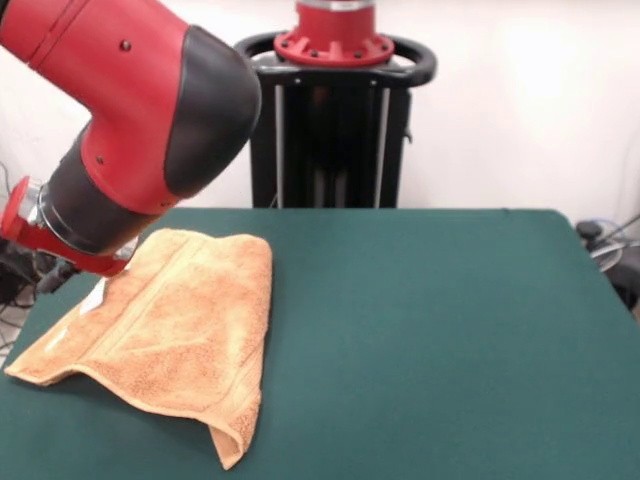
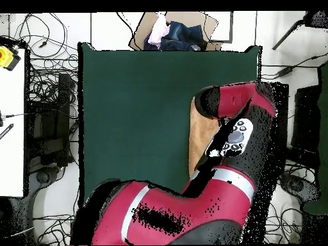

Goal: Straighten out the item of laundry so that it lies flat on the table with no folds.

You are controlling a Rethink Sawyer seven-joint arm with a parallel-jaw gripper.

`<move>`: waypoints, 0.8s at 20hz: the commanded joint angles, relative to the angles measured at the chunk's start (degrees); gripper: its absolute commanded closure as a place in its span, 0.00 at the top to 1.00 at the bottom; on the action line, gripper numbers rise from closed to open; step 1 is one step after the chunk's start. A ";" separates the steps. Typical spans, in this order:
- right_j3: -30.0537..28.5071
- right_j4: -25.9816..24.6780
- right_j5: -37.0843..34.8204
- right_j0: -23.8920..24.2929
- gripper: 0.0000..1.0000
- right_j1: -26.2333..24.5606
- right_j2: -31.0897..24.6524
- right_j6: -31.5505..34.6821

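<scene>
My gripper (image 1: 55, 272) sits at the towel's (image 1: 170, 335) upper left edge; I cannot tell its state. The towel lies folded at the table's (image 1: 450, 330) left.

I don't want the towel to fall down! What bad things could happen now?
The towel lies near the table edge, at the left of the front view, so a pull that way might drag it off. It is doubled over, with a fold hanging at its near corner, so a grab might catch both layers and leave it folded. I cannot tell whether the gripper is open or has hold of the cloth; a weak hold could slip.
</scene>
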State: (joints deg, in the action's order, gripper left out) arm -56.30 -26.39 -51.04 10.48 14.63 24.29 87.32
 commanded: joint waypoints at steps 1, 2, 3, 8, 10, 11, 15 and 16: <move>-9.77 4.15 6.73 1.47 1.00 1.52 -11.46 1.86; -11.19 4.97 8.57 2.39 1.00 2.71 -12.97 1.26; -12.58 5.82 9.89 3.28 1.00 3.90 -14.47 0.49; -18.23 8.91 13.60 6.90 1.00 8.67 -20.84 -2.42; -20.24 9.51 15.27 8.45 1.00 10.17 -23.14 -3.34; -21.18 9.69 16.13 9.27 1.00 10.85 -24.26 -3.80; -22.76 9.18 16.92 10.74 1.00 12.19 -26.00 -3.59; -21.83 8.42 16.86 9.72 1.00 11.69 -24.34 -1.05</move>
State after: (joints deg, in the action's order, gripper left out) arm -68.58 -19.68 -37.32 19.88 24.33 9.60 87.32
